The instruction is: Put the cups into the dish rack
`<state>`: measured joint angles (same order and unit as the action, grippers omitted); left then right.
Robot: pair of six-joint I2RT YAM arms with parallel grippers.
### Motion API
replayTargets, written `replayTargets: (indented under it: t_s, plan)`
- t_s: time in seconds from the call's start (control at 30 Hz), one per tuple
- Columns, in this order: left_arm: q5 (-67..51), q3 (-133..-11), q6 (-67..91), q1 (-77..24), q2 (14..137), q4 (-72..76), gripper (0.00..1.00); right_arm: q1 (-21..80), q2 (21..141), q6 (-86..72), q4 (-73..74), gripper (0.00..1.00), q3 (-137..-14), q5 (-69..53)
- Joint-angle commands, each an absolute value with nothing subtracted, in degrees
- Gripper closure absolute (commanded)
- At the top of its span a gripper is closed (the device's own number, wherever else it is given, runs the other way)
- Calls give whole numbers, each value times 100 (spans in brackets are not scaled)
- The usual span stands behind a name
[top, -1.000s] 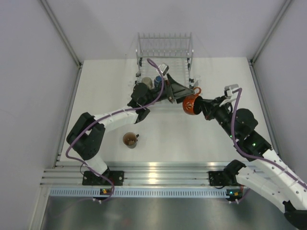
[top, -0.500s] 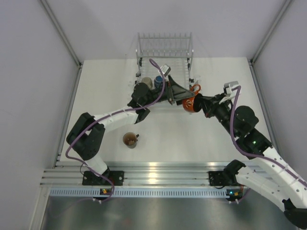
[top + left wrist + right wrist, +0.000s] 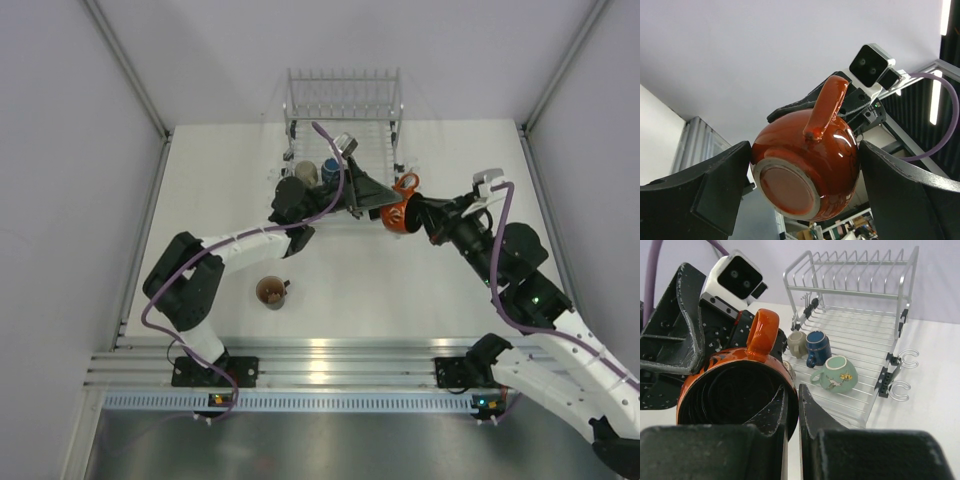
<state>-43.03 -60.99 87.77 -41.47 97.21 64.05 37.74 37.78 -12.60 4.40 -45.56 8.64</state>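
Orange-brown mug (image 3: 398,213) is up in the air over the near-R corner of the dish rack (image 3: 855,292), about 5 o'clock from rack centre in the top view. It is tipped on its side: mouth faces the R wrist cam, unglazed base faces the L wrist cam, handle on top.

R gripper (image 3: 792,395) comes in from 3 o'clock and is clamped on the mug's rim, one finger inside the mouth and one outside the wall, with only a thin gap between them.

L gripper (image 3: 385,200) comes in from 9 o'clock with its fingers spread wide. In the L wrist view the mug sits between them, and each finger edge lies right against the mug's side. Can't tell whether they press on it or only bracket it.

Rack stands at 12 o'clock on the white table (image 3: 220,180), tine row at its far end. On the rack floor, L side, are 3 mugs close together:
- beige mug (image 3: 796,342)
- dark blue mug (image 3: 817,346), just beside the beige one
- mint-green mug (image 3: 837,374), nearest the R wrist cam

Tan mug (image 3: 271,291) stands upright on the table, well apart from the rack at about 7 o'clock, near the L arm.
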Motion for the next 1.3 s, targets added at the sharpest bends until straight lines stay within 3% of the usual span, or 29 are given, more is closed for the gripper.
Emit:
replayTargets:
  t_s: [0.0,1.27]
  plan:
    - [-5396,-6284,9562,-4482,9782,7928,8,3639,3762,-1300,-474,100,-4773,1336]
    - [-5555,-6390,9510,-5019,9334,7989,5,3208,3981,-1652,-817,100,-4447,1046]
